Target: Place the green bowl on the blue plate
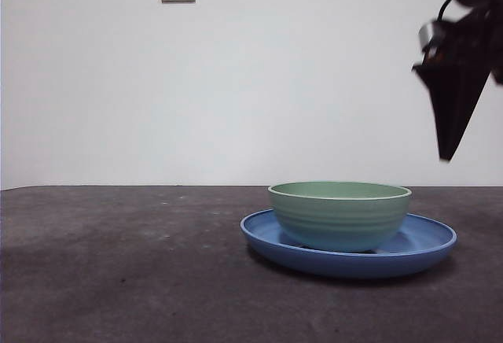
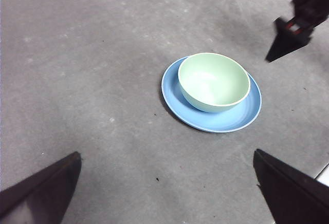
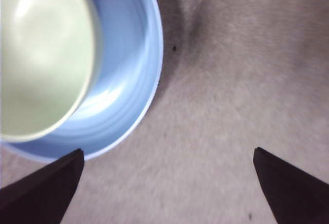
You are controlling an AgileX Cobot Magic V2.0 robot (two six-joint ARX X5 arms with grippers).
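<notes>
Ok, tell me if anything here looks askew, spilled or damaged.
Nothing stands out. The pale mint-green ceramic bowl sits upright and empty on the glossy blue round plate, slightly off-centre. Both look intact, nothing spilled.

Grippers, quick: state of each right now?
Left gripper: open, holding nothing, high above the table.
Right gripper: open, empty, raised beside the blue plate that carries the green bowl.

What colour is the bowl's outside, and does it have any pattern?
Pale mint green with faint horizontal ridges; the green bowl shows this best in the front view.
</notes>
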